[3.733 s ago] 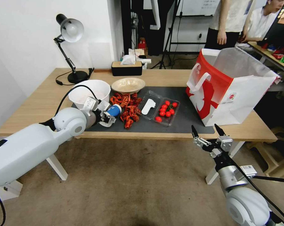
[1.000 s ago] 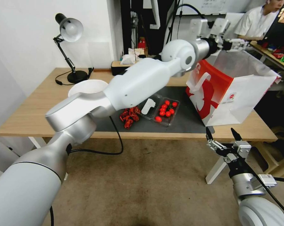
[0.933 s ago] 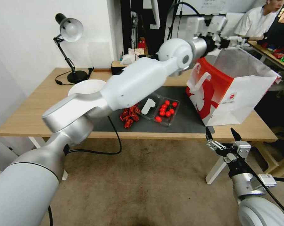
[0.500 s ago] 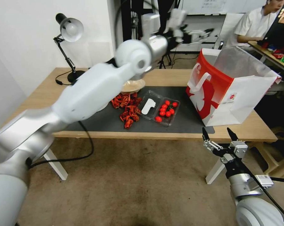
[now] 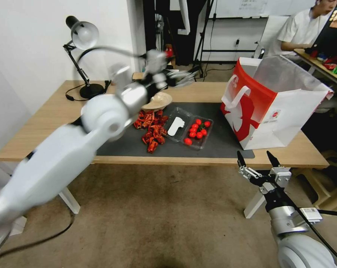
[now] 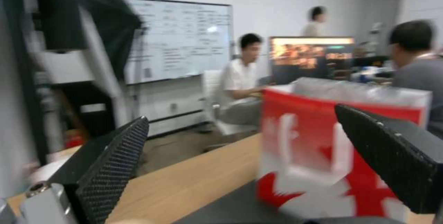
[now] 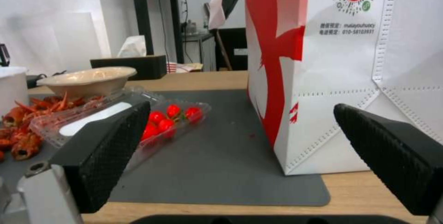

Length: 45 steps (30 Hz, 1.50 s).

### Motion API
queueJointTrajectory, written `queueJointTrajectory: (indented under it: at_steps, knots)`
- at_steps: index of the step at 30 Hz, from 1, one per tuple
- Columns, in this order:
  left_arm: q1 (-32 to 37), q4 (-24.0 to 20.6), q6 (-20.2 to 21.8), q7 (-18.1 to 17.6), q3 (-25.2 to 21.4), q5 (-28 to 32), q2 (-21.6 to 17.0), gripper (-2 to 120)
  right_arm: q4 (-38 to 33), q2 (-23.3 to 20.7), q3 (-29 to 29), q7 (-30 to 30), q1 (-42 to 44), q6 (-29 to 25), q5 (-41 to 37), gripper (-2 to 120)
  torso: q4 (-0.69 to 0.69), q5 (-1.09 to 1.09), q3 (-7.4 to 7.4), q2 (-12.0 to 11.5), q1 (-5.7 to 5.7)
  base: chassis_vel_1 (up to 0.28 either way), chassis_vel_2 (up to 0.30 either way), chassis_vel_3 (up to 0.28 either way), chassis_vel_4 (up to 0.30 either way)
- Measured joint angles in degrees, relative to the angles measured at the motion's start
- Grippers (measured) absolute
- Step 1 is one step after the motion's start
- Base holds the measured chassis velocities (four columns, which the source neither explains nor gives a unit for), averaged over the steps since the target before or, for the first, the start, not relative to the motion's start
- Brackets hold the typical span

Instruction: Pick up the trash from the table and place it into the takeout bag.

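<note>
Red crayfish shells (image 5: 151, 128) lie heaped on the dark grey mat (image 5: 209, 143) of the table (image 5: 38, 134), just beside a clear tray of cherry tomatoes (image 5: 198, 131) and in front of the shallow beige bowl (image 5: 153, 100). At the mat's right end stands the takeout bag (image 5: 272, 108), upright with its mouth open. The left tool (image 5: 179, 76) hangs in the air above the table's far side, near the bowl, with its fingers (image 6: 113, 168) spread apart and nothing between them. The right tool (image 5: 258, 163) waits at the table's near edge, jaws also apart and empty. From here, I judge the main risk is the loose shells: a pinch on so ragged a heap could scatter pieces across the mat. A low sweep of the left arm might also knock the bowl or the tall white tub (image 5: 101, 106) beside it.
</note>
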<state>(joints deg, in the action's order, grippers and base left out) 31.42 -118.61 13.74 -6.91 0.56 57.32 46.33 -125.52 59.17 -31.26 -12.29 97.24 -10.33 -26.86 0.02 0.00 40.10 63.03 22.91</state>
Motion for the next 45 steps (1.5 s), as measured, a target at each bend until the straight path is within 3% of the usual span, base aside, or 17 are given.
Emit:
queueJointTrajectory:
  at_steps: [1, 2, 5, 6, 8, 9, 12, 13, 15, 16, 19, 26, 29, 45]
  knots:
    - [6.41, -1.87, -1.83, 0.03, -4.02, -3.65, -0.29, 100, -0.13, 0.00, 0.05, -0.02, -0.04, 0.03, 0.02, 100, -0.01, -0.01, 0.00, 0.00, 0.00, 0.000, 0.000, 0.000, 0.000]
    - [6.41, -1.87, -1.83, 0.03, -4.02, -3.65, -0.29, 100, -0.13, 0.00, 0.05, -0.02, -0.04, 0.03, 0.02, 100, -0.01, -0.01, 0.00, 0.00, 0.00, 0.000, 0.000, 0.000, 0.000]
    - [19.50, -5.56, -7.16, 0.02, -10.83, -11.47, 0.53, 100, -0.38, -0.04, 0.22, -0.07, -0.06, 0.20, 0.06, 100, -0.02, 0.02, 0.00, 0.00, 0.00, 0.000, 0.000, 0.000, 0.000]
    - [19.50, -5.56, -7.16, 0.02, -10.83, -11.47, 0.53, 100, -0.38, -0.04, 0.22, -0.07, -0.06, 0.20, 0.06, 100, -0.02, 0.02, 0.00, 0.00, 0.00, 0.000, 0.000, 0.000, 0.000]
    - [27.52, -7.09, -9.78, 0.05, -14.10, -17.52, 2.47, 100, -0.62, -0.06, 0.39, -0.10, -0.04, 0.23, 0.11, 100, 0.00, -0.02, 0.00, 0.00, 0.00, 0.000, 0.000, 0.000, 0.000]
    - [27.52, -7.09, -9.78, 0.05, -14.10, -17.52, 2.47, 100, -0.62, -0.06, 0.39, -0.10, -0.04, 0.23, 0.11, 100, 0.00, -0.02, 0.00, 0.00, 0.00, 0.000, 0.000, 0.000, 0.000]
    - [38.49, -9.13, -14.12, -0.61, -19.35, -26.48, 7.89, 100, -1.00, -0.15, 0.67, -0.17, -0.04, 0.31, 0.23, 100, -0.01, 0.01, 0.01, 0.00, 0.00, 0.000, 0.000, 0.000, 0.000]
    - [38.49, -9.13, -14.12, -0.61, -19.35, -26.48, 7.89, 100, -1.00, -0.15, 0.67, -0.17, -0.04, 0.31, 0.23, 100, -0.01, 0.01, 0.01, 0.00, 0.00, 0.000, 0.000, 0.000, 0.000]
    - [44.03, -9.99, -15.86, -3.31, -21.21, -32.82, 10.58, 100, -1.13, -0.23, 0.66, -0.24, -0.03, 0.36, 0.25, 100, -0.02, 0.01, 0.00, 0.00, 0.00, 0.000, 0.000, 0.000, 0.000]
    - [44.03, -9.99, -15.86, -3.31, -21.21, -32.82, 10.58, 100, -1.13, -0.23, 0.66, -0.24, -0.03, 0.36, 0.25, 100, -0.02, 0.01, 0.00, 0.00, 0.00, 0.000, 0.000, 0.000, 0.000]
    - [52.47, -10.70, -15.92, -8.60, -23.03, -40.14, 13.24, 100, -1.28, -0.35, 0.56, -0.27, 0.02, 0.40, 0.25, 100, 0.00, 0.01, 0.00, 0.00, 0.00, 0.000, 0.000, 0.000, 0.000]
    - [58.04, -9.65, -14.26, -13.51, -23.55, -44.83, 14.72, 100, -1.58, -0.32, 0.74, -0.29, 0.15, 0.42, 0.28, 100, -0.02, -0.01, 0.01, 0.00, 0.00, 0.000, 0.000, 0.000, 0.000]
    - [59.86, -9.33, -11.09, -15.43, -23.32, -45.62, 15.17, 100, -1.82, -0.28, 0.85, -0.29, 0.54, 0.42, 0.38, 100, -0.02, 0.01, 0.01, 0.00, 0.00, 0.000, 0.000, 0.000, 0.000]
    - [60.85, -7.20, -8.69, -15.36, -21.68, -44.88, 15.84, 100, -1.98, -0.45, 0.59, -0.12, 0.90, 0.40, 0.35, 100, -0.02, 0.00, 0.01, 0.00, 0.01, 0.000, 0.000, 0.000, 0.000]
